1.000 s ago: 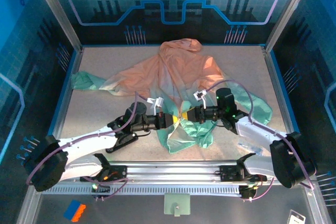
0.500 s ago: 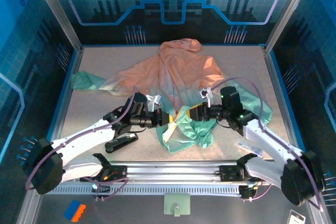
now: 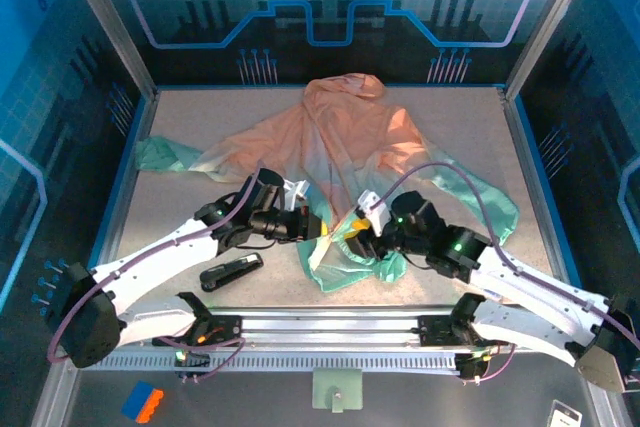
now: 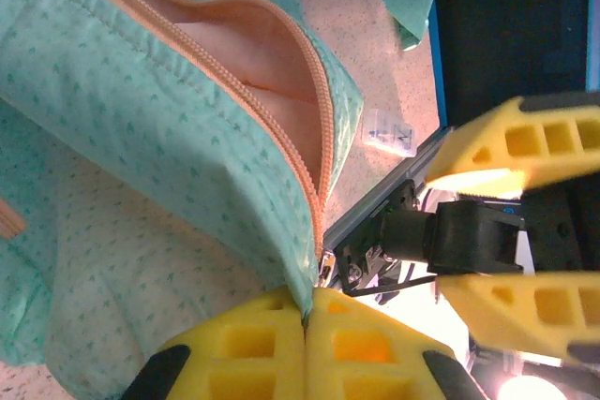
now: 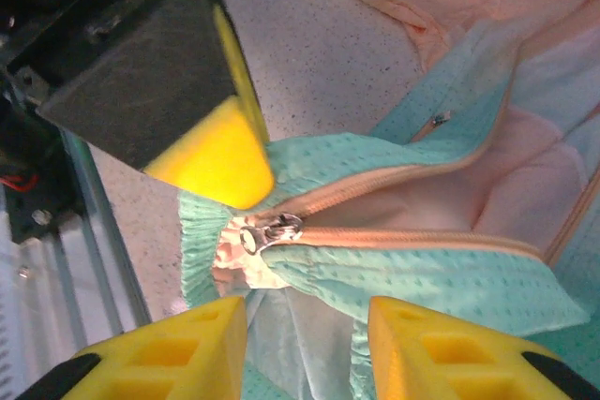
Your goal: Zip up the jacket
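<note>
The jacket (image 3: 345,132) lies spread on the table, peach at the top and mint green at the hem. My left gripper (image 3: 325,231) is shut on the mint hem edge (image 4: 141,138) right at the foot of the orange zipper; its fingers (image 4: 253,344) press together on the cloth. The metal zipper slider (image 5: 267,231) sits at the bottom of the two zipper tracks, beside the left fingertip (image 5: 206,156). My right gripper (image 5: 305,344) stands open just below the slider, with mint cloth (image 5: 450,278) between its fingers, touching neither. It faces the left gripper (image 4: 307,316) closely.
A small black stapler-like tool (image 3: 232,272) lies on the table left of the hem. The metal rail (image 3: 330,327) runs along the near edge. A small clear packet (image 4: 387,131) lies by that edge. Enclosure walls stand on three sides.
The right arm has swung down and left, so its gripper comes at the zipper foot from the lower right, and its jaws have opened. The left gripper has kept its hold on the hem.
</note>
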Robot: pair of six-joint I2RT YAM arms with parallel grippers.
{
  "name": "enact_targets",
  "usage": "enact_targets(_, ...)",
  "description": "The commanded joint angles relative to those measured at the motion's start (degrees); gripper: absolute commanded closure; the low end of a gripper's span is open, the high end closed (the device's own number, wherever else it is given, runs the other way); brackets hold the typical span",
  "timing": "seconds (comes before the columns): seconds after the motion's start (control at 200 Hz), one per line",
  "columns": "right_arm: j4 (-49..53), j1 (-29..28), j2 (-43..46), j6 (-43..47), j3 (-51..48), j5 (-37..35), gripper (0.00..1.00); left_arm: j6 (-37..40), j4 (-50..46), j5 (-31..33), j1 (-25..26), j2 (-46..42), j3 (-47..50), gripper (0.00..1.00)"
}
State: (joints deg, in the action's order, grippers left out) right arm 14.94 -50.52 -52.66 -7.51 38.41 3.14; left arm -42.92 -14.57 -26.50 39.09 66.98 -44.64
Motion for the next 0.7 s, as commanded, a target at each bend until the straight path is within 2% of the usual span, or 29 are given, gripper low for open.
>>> enact_targets(0.0, -1.02, -4.64, -2.25, 5.09, 2.06, -11.34, 0.61, 0.65, -2.45, -2.31, -0.50, 1.00, -2.62, 1.00)
enact_targets(0.165, -3.08, -10.32, -5.87, 6.73, 3.07, -17.65, 0.60, 0.13, -2.75, -2.39, -0.43, 1.74, -3.57, 1.00)
enact_targets(0.25, -4.56, -11.22, -7.75, 5.69, 2.84, -19.67, 0.56, -0.39, -2.33, -2.24, -0.50, 2.04, -3.57, 1.00)
enact_targets(0.43, -8.98, -11.42, -9.42, 4.00, 1.31, -19.77, 0.52, -0.94, -2.13, -1.89, -0.50, 2.58, -3.59, 1.00)
enact_targets(0.695, -10.37, -11.39, -12.07, 4.61, 1.74, -19.01, 0.51, -1.35, -2.22, -1.38, -0.48, 2.72, -3.61, 1.00)
